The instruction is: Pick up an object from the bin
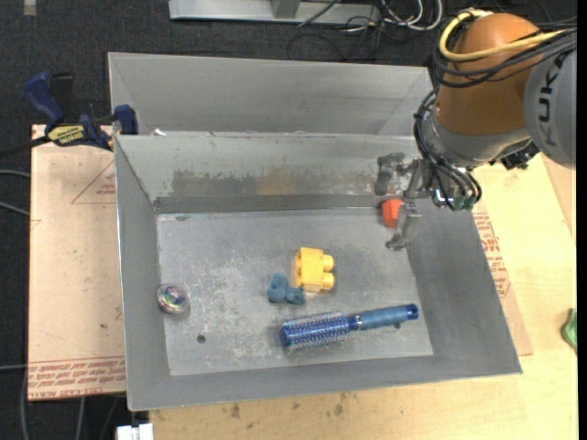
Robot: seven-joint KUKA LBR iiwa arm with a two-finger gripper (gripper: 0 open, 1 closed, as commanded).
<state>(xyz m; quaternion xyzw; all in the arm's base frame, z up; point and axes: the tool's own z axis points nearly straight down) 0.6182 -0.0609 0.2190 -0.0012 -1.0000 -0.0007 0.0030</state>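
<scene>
Hairbrush [348, 325] is nearest, a blue one lying flat across the near part of the bin [275, 165], handle pointing right. Just beyond it sit a small blue piece [284, 291] and a yellow toy block [314, 269], touching or close to it. Way off at the left, well apart from everything else, is a shiny little ball [171, 299].

Further back on the right is the end effector [398, 236], hanging low over the bin floor close to where the far and right walls meet. A small orange-red piece [392, 212] sits right against it, so I'd guess that's the thing being picked. Honestly can't tell if the end effector is spread, pressed together or pinching that piece, and I can't say whether the piece is off the floor either.

What could go wrong: if the orange piece is only caught by an edge, it could slip out on the lift and drop or roll down by the wall. The sloped walls are also close, so drifting right or further back could scrape metal.

Count: one hairbrush, one yellow block, one blue piece, one ball, one orange piece. Five total.
</scene>
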